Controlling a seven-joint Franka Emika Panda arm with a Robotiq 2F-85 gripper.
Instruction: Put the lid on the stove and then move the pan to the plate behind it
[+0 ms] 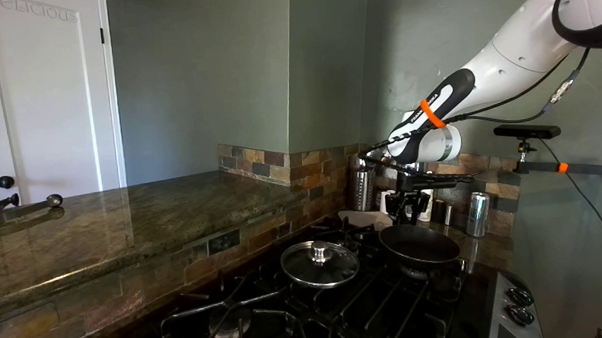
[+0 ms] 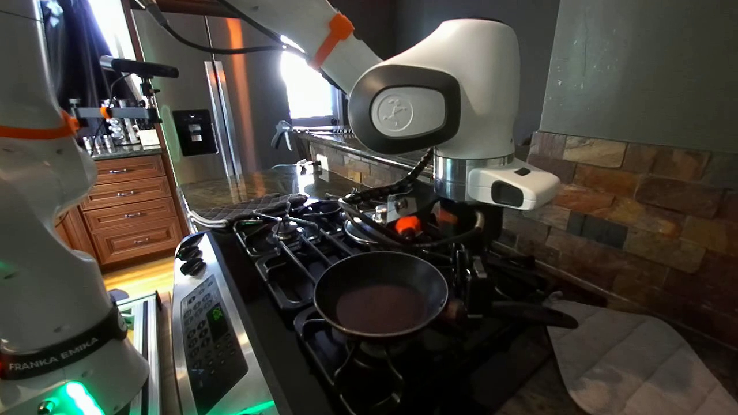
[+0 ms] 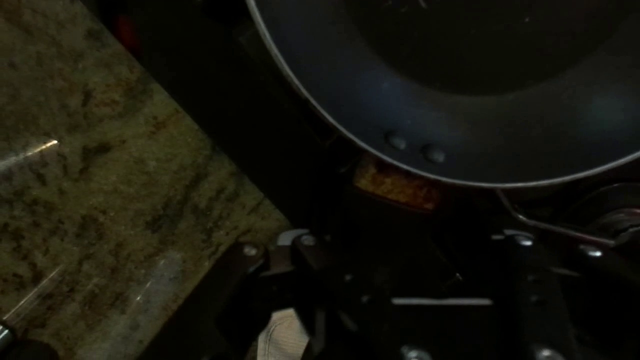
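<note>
Only the wrist view is showing the two rivets (image 3: 433, 153) inside the near-black, pale-rimmed pan (image 1: 419, 243); it is sitting on the stove (image 1: 349, 310), near the silvery-rimmed lid (image 1: 320, 267); the jaws are standing apart near the pan's handle (image 2: 536, 314).

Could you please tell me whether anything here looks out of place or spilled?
I see no spill. Mildly odd: the lid lies directly on the stove, beside the uncovered pan rather than on it, though the task wants that.
</note>
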